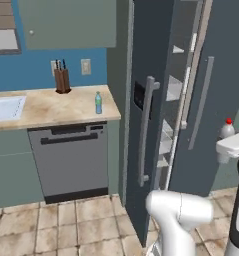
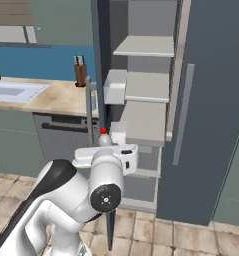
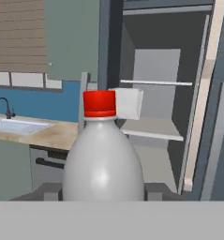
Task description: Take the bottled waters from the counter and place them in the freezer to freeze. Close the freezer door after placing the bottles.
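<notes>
Freezer (image 2: 143, 100) — door (image 1: 143, 125) swung open, pale shelves (image 2: 146, 46) bare, a white door bin (image 2: 114, 86) with contents not discernible. Red-capped whitish bottle (image 3: 103, 154) — upright, pinched between the gripper (image 3: 103, 191) fingers in front of the open compartment; label hidden, lower body cut off in the hand view. Blue-green bottle (image 1: 98, 103) — standing near the right end of the counter (image 1: 51, 107), cap too small to make out. Sink (image 1: 6, 107) — cut off at the left edge.
</notes>
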Available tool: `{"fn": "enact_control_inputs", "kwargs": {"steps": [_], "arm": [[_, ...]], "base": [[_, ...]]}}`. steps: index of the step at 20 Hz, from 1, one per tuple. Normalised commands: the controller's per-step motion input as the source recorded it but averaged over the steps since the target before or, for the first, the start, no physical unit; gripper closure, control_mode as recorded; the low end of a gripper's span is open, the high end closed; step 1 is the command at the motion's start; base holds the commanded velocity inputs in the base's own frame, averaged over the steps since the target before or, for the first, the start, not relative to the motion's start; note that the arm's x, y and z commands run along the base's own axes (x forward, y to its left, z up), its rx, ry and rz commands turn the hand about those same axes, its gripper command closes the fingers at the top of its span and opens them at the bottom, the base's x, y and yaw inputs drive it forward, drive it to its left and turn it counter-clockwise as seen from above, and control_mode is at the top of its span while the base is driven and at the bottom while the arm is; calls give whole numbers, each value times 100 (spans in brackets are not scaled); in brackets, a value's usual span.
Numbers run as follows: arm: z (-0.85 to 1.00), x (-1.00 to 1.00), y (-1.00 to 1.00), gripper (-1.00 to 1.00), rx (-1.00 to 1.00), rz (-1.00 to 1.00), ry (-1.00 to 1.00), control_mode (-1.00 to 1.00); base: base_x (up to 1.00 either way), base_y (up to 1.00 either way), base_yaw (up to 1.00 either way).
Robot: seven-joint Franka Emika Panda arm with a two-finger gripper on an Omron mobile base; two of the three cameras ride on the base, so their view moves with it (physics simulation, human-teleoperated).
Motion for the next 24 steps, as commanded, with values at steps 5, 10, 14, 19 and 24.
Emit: {"fn": "enact_control_inputs", "kwargs": {"steps": [5, 10, 14, 19, 24], "arm": [[0, 0, 0, 100, 0, 0, 0, 100], [0, 0, 0, 100, 0, 0, 0, 100], [0, 0, 0, 100, 0, 0, 0, 100], [0, 0, 0, 100, 0, 0, 0, 100], [0, 0, 0, 100, 0, 0, 0, 100]], "base": [[24, -89, 6], [75, -96, 26], [77, -66, 42], [35, -30, 38], [10, 0, 27]]}}
